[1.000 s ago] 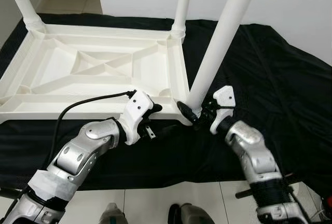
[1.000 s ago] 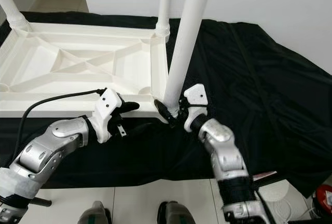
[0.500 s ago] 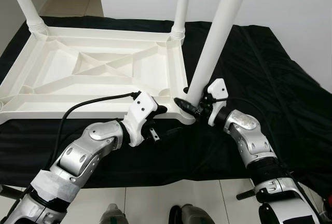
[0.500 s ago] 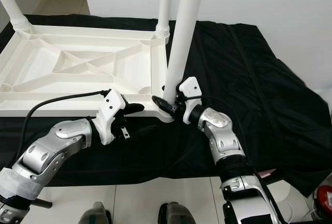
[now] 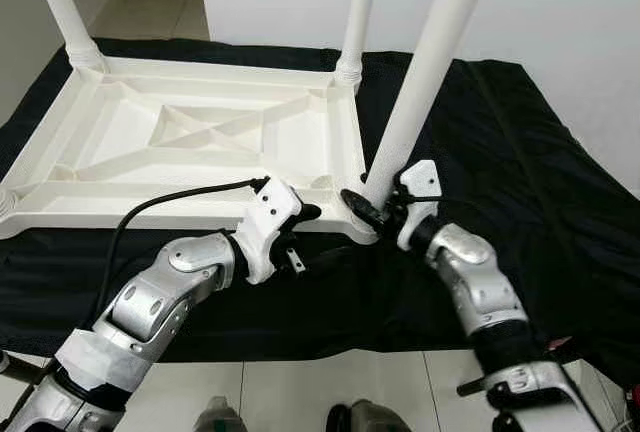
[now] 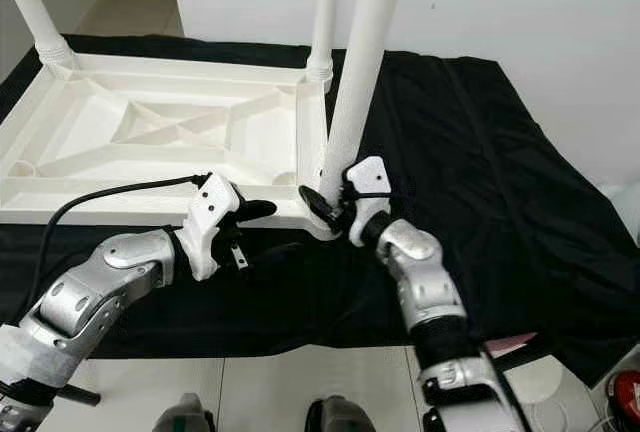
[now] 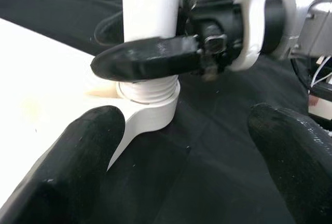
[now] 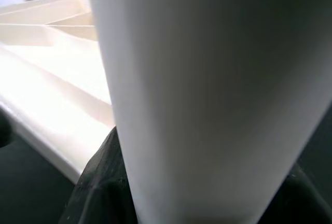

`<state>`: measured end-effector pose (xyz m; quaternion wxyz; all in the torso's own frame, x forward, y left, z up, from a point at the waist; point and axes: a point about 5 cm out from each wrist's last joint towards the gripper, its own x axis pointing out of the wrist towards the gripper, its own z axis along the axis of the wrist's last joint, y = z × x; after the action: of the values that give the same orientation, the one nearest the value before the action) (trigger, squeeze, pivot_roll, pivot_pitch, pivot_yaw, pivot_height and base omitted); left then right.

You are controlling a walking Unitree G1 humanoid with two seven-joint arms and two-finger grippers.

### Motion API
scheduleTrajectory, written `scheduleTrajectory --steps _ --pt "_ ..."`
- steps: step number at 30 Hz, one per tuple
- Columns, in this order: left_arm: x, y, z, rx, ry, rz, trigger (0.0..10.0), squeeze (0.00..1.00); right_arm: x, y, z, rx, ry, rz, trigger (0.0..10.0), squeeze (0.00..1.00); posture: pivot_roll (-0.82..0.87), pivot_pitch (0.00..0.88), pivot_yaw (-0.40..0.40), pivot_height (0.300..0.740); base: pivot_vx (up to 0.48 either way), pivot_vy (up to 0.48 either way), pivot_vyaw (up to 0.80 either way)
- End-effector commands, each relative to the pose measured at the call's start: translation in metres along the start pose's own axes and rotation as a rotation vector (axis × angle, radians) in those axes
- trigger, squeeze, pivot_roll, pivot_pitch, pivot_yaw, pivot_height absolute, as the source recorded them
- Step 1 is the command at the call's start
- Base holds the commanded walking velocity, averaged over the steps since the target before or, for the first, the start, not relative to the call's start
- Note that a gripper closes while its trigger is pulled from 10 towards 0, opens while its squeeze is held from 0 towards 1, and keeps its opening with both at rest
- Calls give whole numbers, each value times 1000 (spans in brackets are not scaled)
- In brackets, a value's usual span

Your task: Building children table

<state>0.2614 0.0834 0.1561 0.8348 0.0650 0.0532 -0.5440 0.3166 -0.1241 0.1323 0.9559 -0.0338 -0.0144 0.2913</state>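
**A:** What's changed just now?

**B:** My right tool (image 5: pixel 372 214) was already clenched on the foot of the near right leg (image 5: pixel 425 77), and it hasn't let go. The wrist has rolled a little, and the leg leans slightly differently. I take that as turning the leg into its socket (image 7: pixel 148 111). The head has shifted too, so part of the change is only the camera.

**A:** And the other tool?

**B:** My left tool (image 5: pixel 300 235) stays at the near edge of the top (image 5: pixel 200 137), just beside that corner. Its fingers (image 7: pixel 78 154) are spread and holding nothing. It may be steadying the frame, though I can't see contact.

**A:** How does the table look?

**B:** It lies upside down on a black cloth (image 5: pixel 520 152), with its white ribbed underside up. Two other legs stand at the far corners. At the near right socket some threads are exposed above the collar, so I'd say that leg isn't fully seated.
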Motion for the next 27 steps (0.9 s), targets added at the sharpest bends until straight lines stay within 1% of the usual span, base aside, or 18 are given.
scheduleTrajectory --steps 1,2,3,5,6,7,9,12,13,16,17,18,20,22,23,25,26,27 --pt "1 -8 -2 5 9 -161 10000 0 -6 -6 -11 -2 70 -110 10000 0 104 0 -53 740 0 0 0" --pt "1 -8 -2 4 9 -161 10000 0 -6 -5 -10 0 68 -120 10000 0 104 0 -53 740 0 0 0" --pt "1 -8 -3 5 9 -163 10000 0 -5 -1 -11 33 68 -184 10000 0 103 0 -56 740 0 0 0" --pt "1 -8 -3 5 9 -163 10000 0 -5 -1 -11 33 68 -184 10000 0 103 0 -56 740 0 0 0" --pt "1 -8 -3 5 9 -163 10000 0 -5 5 -11 58 66 -249 10000 0 104 0 -53 740 0 0 0" --pt "1 -8 -3 5 9 -163 10000 0 -5 5 -11 58 66 -249 10000 0 104 0 -53 740 0 0 0" --pt "0 -8 -3 7 10 -163 10000 0 -3 19 -8 91 48 -358 10000 0 105 0 -55 740 0 0 0" --pt "0 -8 -3 7 10 -163 10000 0 -3 23 -7 97 46 -388 10000 0 105 0 -56 740 0 0 0" --pt "-1 -7 -3 8 11 -161 10000 0 -1 30 -4 112 33 -376 10000 0 105 0 -56 740 0 0 0" --pt "-1 -7 -3 7 12 -159 10000 0 1 35 -2 132 22 -357 10000 0 105 0 -56 740 0 0 0" --pt "-1 -6 -2 6 12 -158 10000 0 1 36 3 143 0 -333 10000 976 100 7 -47 740 0 0 0" --pt "-1 -6 -2 6 12 -158 10000 0 1 36 3 143 0 -333 10000 976 100 7 -47 740 0 0 0" --pt "-1 -5 -2 8 13 -159 10000 0 -1 33 13 155 -63 -283 10000 1000 100 10 -49 740 0 0 0" --pt "-1 -5 -2 8 13 -159 10000 0 -1 33 13 155 -63 -283 10000 1000 100 10 -49 740 0 0 0" --pt "-1 -5 -1 9 12 -158 10000 0 -4 28 18 148 -87 -253 10000 1000 101 11 -50 740 0 0 0" --pt "0 -4 0 10 9 -156 10000 0 -9 17 23 116 -96 -218 10000 1000 102 15 -55 740 0 0 0" --pt "0 -4 0 10 9 -156 10000 0 -9 17 23 116 -96 -218 10000 1000 102 15 -55 740 0 0 0" --pt "0 -4 0 10 8 -155 10000 0 -12 12 24 80 -91 -195 10000 1000 101 17 -55 740 0 0 0"
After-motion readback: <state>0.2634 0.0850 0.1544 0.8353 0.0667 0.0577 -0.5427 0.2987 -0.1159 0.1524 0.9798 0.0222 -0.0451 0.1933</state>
